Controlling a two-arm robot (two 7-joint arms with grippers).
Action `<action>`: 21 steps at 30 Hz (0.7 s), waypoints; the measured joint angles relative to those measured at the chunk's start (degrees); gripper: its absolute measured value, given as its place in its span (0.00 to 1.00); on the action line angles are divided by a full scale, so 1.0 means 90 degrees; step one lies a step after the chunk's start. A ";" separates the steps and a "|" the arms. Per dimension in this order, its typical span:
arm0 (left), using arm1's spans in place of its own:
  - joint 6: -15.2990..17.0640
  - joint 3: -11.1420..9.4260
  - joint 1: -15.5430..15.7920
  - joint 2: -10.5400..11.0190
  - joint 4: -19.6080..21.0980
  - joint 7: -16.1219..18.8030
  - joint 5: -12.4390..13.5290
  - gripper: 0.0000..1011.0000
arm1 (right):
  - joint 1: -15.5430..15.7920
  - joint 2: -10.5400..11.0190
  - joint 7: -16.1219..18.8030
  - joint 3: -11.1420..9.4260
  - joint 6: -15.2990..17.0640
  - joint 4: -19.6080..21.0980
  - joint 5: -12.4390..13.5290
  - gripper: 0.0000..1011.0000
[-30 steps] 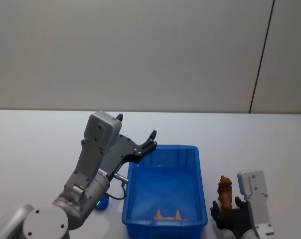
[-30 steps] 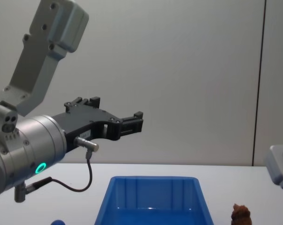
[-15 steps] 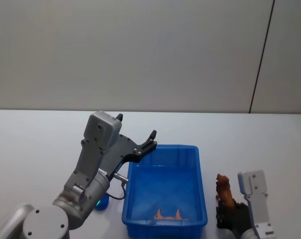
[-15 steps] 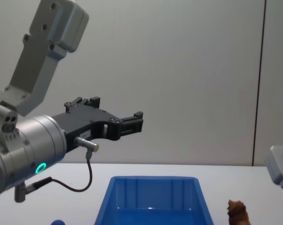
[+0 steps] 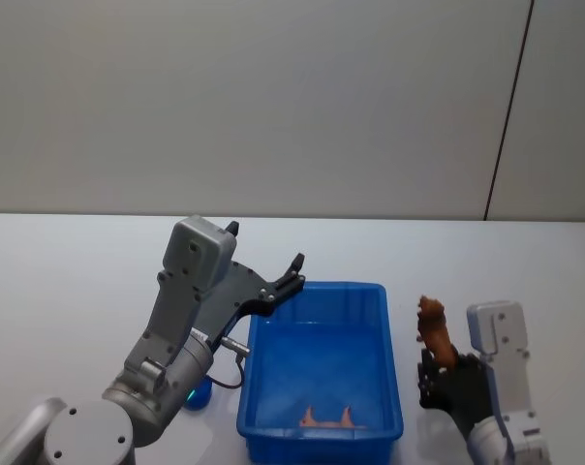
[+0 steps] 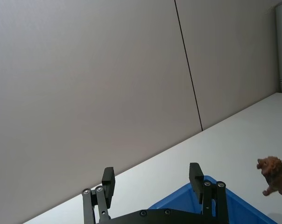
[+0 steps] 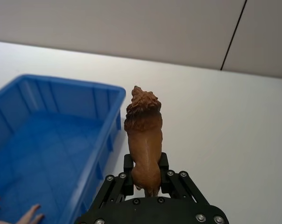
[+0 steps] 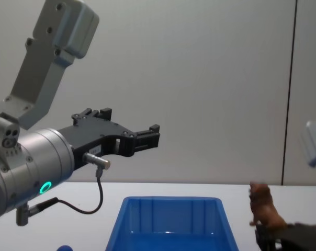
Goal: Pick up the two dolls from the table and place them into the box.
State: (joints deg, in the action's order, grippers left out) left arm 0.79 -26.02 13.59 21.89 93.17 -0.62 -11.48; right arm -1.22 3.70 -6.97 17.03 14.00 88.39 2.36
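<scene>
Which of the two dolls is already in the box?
The pale pinkish doll, lying inside the box; the brown doll is gripped in the right hand outside.

A reddish-brown doll [image 7: 143, 140] is held between the black fingers [image 7: 127, 171] of the right gripper [image 7: 144, 176], black too and dotted with silver screws. Beside those fingers the box [image 5: 343, 287] is coloured bright blue, a pale orange-pink doll [image 5: 329, 419] lying inside. The table [image 5: 60, 271] is plain white.

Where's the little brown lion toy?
In the head view, the brown doll is on the robot's right, clamped in the right gripper above the table, just right of the blue box.
</scene>
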 joint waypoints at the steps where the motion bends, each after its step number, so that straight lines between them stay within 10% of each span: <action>1: 0.0000 0.0000 0.0000 0.0000 0.0000 0.0000 0.0000 0.99 | -0.0004 0.0001 0.0028 0.0000 -0.0019 0.0027 -0.0013 0.28; 21: 0.0000 0.0000 0.0000 0.0000 0.0000 0.0000 0.0000 0.99 | -0.0480 -0.0142 0.1441 0.0063 0.0001 0.0025 -0.0064 0.28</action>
State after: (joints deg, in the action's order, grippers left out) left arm 0.80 -26.02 13.59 21.89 93.17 -0.62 -11.48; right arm -5.53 2.43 5.99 17.60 14.01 88.61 1.78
